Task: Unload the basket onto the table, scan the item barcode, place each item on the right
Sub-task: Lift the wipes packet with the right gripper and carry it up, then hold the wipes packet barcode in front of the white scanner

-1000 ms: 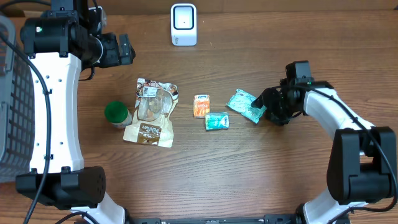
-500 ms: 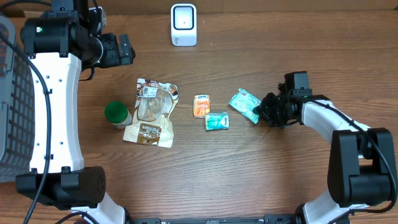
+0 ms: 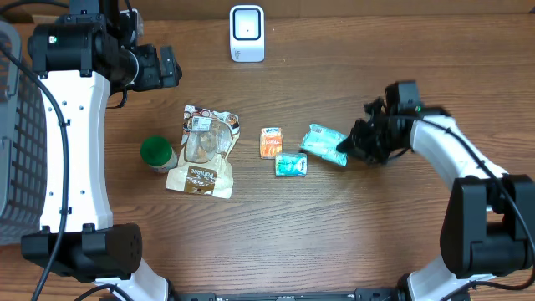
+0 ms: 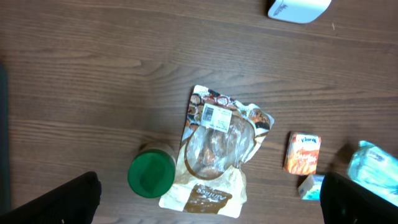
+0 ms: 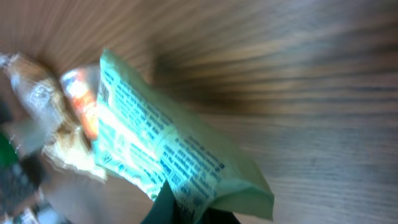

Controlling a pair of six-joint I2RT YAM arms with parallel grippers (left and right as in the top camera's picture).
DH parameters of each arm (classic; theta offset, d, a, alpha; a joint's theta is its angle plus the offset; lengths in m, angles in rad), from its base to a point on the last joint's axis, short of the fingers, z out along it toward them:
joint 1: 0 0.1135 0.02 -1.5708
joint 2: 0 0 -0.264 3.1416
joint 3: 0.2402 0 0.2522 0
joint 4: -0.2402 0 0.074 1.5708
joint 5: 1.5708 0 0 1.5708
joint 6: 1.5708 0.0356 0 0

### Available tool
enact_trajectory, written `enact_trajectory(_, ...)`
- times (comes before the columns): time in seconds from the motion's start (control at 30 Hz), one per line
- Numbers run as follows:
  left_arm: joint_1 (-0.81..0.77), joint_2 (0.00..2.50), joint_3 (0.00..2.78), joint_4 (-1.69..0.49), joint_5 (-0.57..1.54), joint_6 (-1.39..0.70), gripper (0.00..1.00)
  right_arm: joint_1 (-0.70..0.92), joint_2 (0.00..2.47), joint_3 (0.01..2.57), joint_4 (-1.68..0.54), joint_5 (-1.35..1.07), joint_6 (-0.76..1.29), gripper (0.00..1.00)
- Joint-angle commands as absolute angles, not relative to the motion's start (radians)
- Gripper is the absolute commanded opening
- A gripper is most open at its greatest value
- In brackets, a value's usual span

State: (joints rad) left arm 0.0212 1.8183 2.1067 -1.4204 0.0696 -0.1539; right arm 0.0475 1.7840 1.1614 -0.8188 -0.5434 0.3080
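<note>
A teal snack packet is pinched at its right end by my right gripper, which is shut on it right of the table's middle. In the right wrist view the packet lies across the left and centre of the frame with blue print facing the camera, and the dark jaws grip its lower edge. No barcode is legible on it. The white scanner stands at the back centre. My left gripper hangs open high over the back left, its fingers at the lower corners of its own view.
A clear-windowed brown bag with a white label, a green-lidded jar, an orange packet and a small teal packet lie mid-table. A grey basket borders the left edge.
My right gripper has closed on the teal packet's right end. The packet has turned flatter and shifted slightly left. The left arm has not moved.
</note>
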Motion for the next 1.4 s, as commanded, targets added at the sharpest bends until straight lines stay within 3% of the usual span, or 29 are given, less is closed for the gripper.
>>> enact_trajectory(0.0,0.025,1.812,2.106,-1.420,0.063,-0.160,1.00,0.051,1.739,1.320,-0.909,-0.588,0.188,0.04)
enact_trajectory(0.3,0.025,1.812,2.106,-1.420,0.064,-0.161,1.00,0.051,1.718,1.594,-1.087,-0.789,-0.082,0.04)
enact_trajectory(0.6,0.025,1.812,2.106,-1.420,0.063,-0.161,1.00,0.079,1.584,1.639,-1.097,-0.809,-0.079,0.04)
enact_trajectory(0.73,0.025,1.812,2.106,-1.420,0.063,-0.161,1.00,0.123,1.547,1.664,-1.119,-0.747,0.031,0.04)
enact_trajectory(0.93,0.025,1.812,2.106,-1.420,0.063,-0.161,1.00,0.208,1.560,1.765,-1.153,-0.513,0.160,0.04)
enact_trajectory(1.1,0.026,1.812,2.106,-1.420,0.063,-0.160,0.99,0.305,1.661,1.993,-1.226,-0.191,0.164,0.04)
enact_trajectory(1.23,0.026,1.812,2.106,-1.420,0.063,-0.160,0.99,0.392,1.749,2.041,-1.042,0.204,0.127,0.04)
enact_trajectory(1.37,0.026,1.812,2.106,-1.420,0.063,-0.161,0.99,0.472,1.892,2.041,-0.715,0.432,-0.149,0.04)
